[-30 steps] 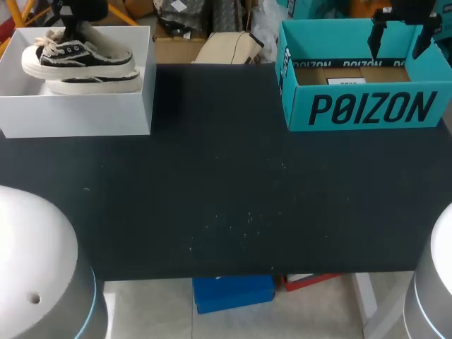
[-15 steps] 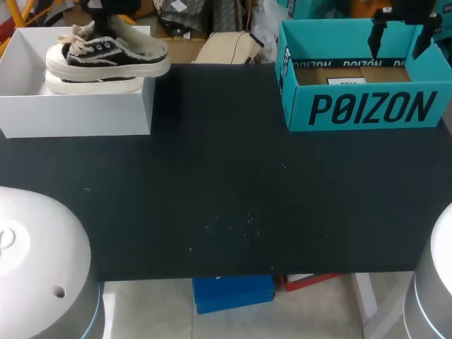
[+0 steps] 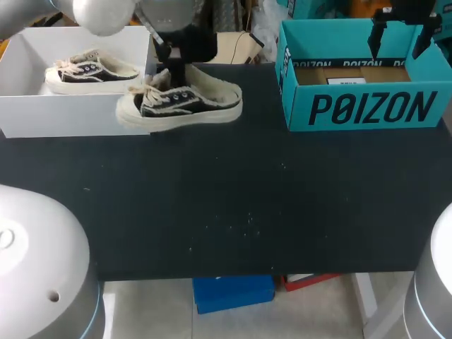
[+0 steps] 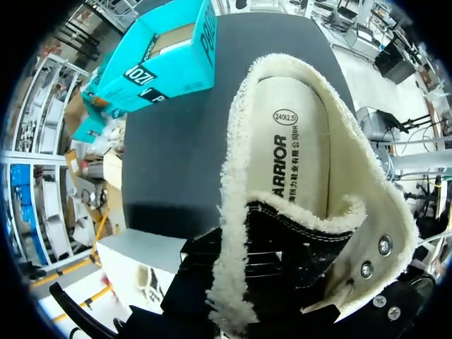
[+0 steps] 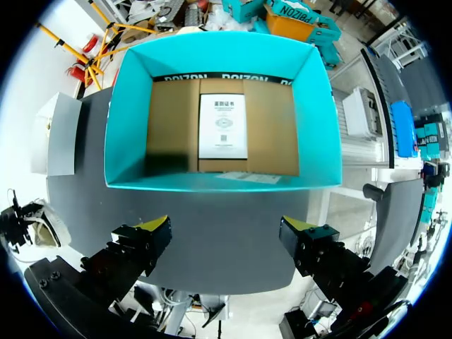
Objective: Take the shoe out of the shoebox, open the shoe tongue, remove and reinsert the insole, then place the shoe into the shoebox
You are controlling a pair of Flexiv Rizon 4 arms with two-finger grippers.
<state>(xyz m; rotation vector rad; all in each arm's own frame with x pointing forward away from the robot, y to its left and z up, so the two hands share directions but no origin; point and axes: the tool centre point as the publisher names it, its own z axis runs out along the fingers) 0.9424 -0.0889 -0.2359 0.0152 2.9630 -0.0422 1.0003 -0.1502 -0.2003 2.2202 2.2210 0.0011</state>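
Out of white box [image 3: 78, 116] now, over table [image 3: 247, 205]: shoe [image 3: 185, 106], pinched at collar by left gripper [image 3: 171, 70]. Likely light, floppy; sole stiffer hold. Right gripper [image 5: 227, 226] spread wide, empty.

shoe [image 3: 180, 104]: black upper, cream sole and laces, cream fleece lining. insole [image 4: 293, 134] was cream with black print, eyelets were silver. second shoe [image 3: 90, 69] had the same black/cream scheme. white box [image 3: 78, 116] was plain, no markings. teal box [image 3: 367, 106] had black lettering, a brown cardboard floor and a white label [image 5: 222, 127]. table [image 3: 226, 205] was black. right gripper [image 5: 227, 229] was black with yellow tips.
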